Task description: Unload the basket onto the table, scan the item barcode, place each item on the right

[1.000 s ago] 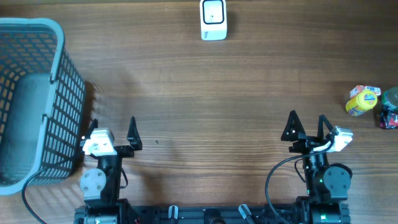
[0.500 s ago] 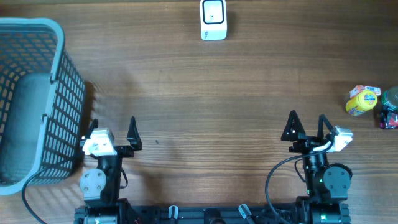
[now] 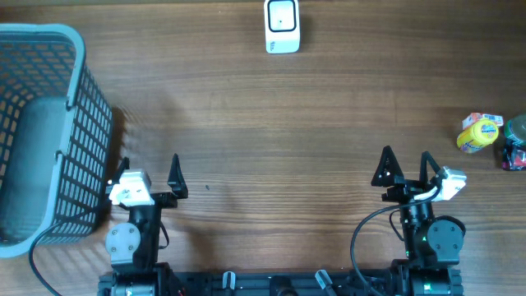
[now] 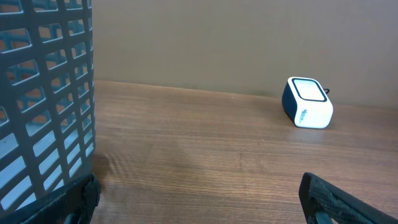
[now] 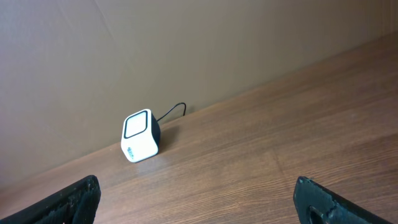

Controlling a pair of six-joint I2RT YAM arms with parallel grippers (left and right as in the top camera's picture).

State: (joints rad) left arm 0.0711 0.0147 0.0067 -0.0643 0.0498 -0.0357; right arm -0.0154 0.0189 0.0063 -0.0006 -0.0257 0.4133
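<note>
The white barcode scanner (image 3: 283, 26) stands at the far middle of the wooden table, its dark window facing up; it also shows in the left wrist view (image 4: 307, 102) and the right wrist view (image 5: 140, 135). A yellow item (image 3: 478, 134) lies at the right edge, with a dark green item (image 3: 515, 141) beside it. My left gripper (image 3: 149, 171) rests open near the front left, nothing between its fingers (image 4: 323, 199). At the front right, my right gripper (image 3: 406, 168) is open and empty too, well short of the items. Bare wood lies between each pair of jaws.
A tall grey mesh basket (image 3: 49, 131) stands at the left edge, close beside my left gripper, and fills the left of the left wrist view (image 4: 43, 93). A thin black cable (image 5: 174, 111) runs behind the scanner towards the wall.
</note>
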